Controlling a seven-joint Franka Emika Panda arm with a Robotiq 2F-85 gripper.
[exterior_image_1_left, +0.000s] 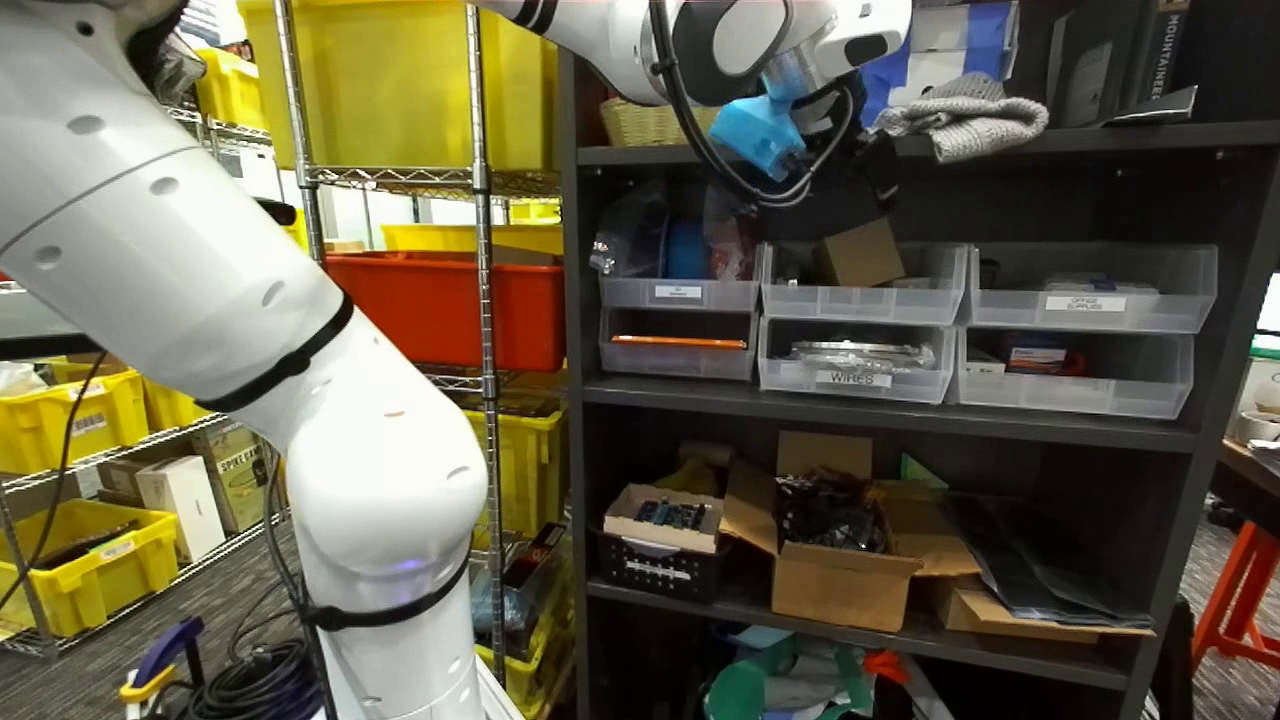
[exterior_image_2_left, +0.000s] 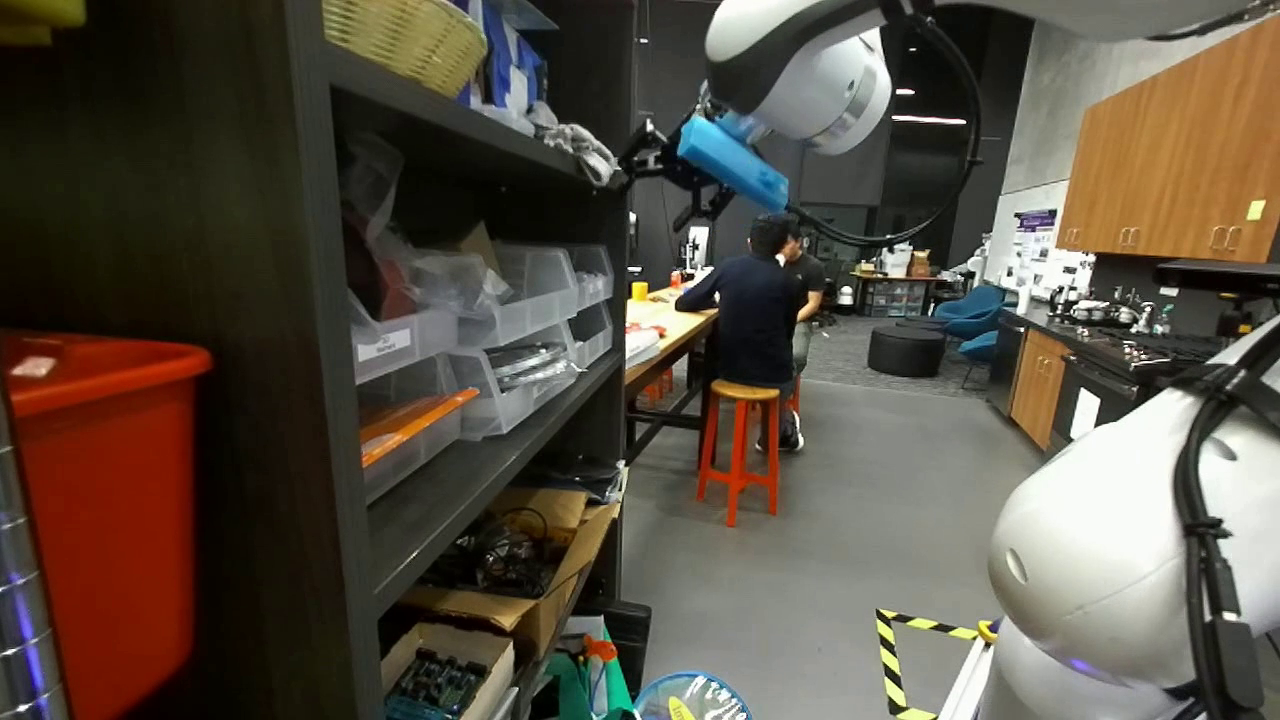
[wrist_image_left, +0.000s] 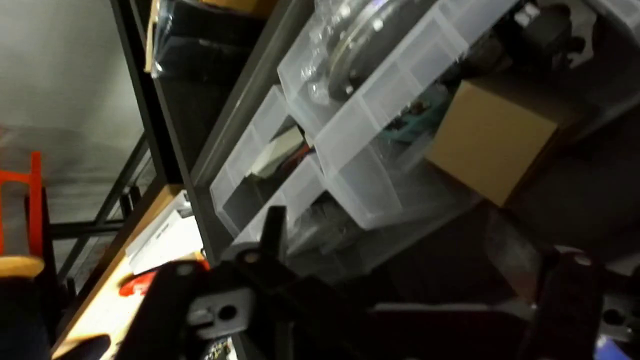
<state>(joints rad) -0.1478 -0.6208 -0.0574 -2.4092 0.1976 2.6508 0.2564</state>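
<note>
six clear bins (exterior_image_1_left: 865, 303) are there – two rows of three – and three of them bear white labels (exterior_image_1_left: 1085, 304), one apiece. there is one small brown box (exterior_image_1_left: 865, 253) in the upper middle bin. beyond that: one red tub (exterior_image_1_left: 445, 315), one wicker basket (exterior_image_2_left: 410, 45), one grey knitted cloth (exterior_image_1_left: 965, 115), one flapped carton (exterior_image_1_left: 840, 595). two people (exterior_image_2_left: 745, 320) are counted, and one stool (exterior_image_2_left: 740, 450) in full view, others being partly hidden. yellow tubs (exterior_image_1_left: 110, 580) number several, some too cut off for an exact count.
</note>
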